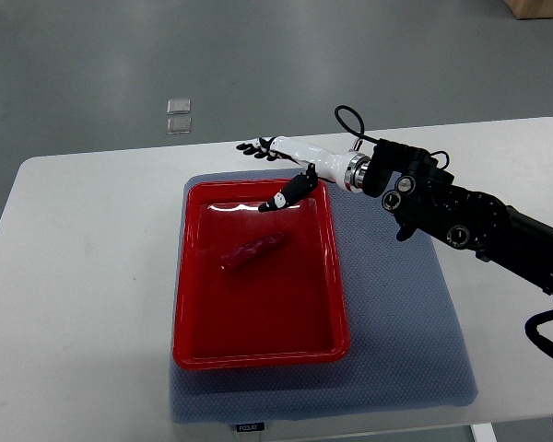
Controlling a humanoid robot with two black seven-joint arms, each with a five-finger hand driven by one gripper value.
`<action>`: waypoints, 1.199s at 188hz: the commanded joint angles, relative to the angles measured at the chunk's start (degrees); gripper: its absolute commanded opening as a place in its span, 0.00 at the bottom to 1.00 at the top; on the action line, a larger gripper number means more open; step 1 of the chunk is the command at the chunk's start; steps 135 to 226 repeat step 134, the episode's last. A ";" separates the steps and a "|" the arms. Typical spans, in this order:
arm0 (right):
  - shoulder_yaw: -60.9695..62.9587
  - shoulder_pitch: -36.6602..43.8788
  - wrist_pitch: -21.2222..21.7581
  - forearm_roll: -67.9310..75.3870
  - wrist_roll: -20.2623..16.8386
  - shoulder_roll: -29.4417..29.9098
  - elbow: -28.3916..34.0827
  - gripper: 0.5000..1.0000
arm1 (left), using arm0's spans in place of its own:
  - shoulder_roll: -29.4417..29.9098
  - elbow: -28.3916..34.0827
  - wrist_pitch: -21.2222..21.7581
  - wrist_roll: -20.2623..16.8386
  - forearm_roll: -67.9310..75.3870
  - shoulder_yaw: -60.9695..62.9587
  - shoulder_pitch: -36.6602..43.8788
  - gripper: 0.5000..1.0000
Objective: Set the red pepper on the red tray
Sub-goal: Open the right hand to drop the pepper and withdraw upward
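White table (92,276) bears blue mat (396,313), red tray (192,313) holding red pepper (254,252); right hand (278,166) empty, fingers spread.

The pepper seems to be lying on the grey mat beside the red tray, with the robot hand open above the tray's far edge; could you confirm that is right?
Not quite: the top view shows the pepper lying inside the red tray, not on the grey mat beside it. The rest holds: the right robot hand is open above the tray's far edge, holding nothing.
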 commanded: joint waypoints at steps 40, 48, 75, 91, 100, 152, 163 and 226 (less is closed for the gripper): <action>26.82 -11.90 1.57 39.23 0.09 0.04 0.17 0.82 | 0.00 -0.22 0.00 0.00 0.08 0.24 0.01 1.00; 27.70 -12.87 2.62 46.42 0.09 0.04 -0.01 0.82 | 0.00 -0.22 0.00 0.00 -0.01 0.24 0.01 1.00; 27.96 -17.79 4.03 60.68 0.09 0.04 -1.33 0.82 | 0.00 -0.22 0.00 0.00 0.08 0.33 0.01 1.00; 27.96 -19.46 5.17 61.56 0.09 0.40 -2.12 0.82 | 0.00 -0.22 0.00 0.00 0.08 0.33 0.01 1.00; 27.96 -19.64 6.05 61.65 0.09 0.48 -2.29 0.82 | 0.00 -0.22 0.00 0.00 -0.01 0.24 -0.08 1.00; 28.05 -19.73 7.11 61.82 0.18 0.40 -2.82 0.82 | 0.00 -0.22 0.00 0.00 0.08 0.24 0.01 1.00; 28.05 -19.73 7.11 61.82 0.18 0.40 -2.82 0.82 | 0.00 -0.22 0.00 0.00 0.08 0.24 0.01 1.00; 28.05 -19.73 7.11 61.82 0.18 0.40 -2.82 0.82 | 0.00 -0.22 0.00 0.00 0.08 0.24 0.01 1.00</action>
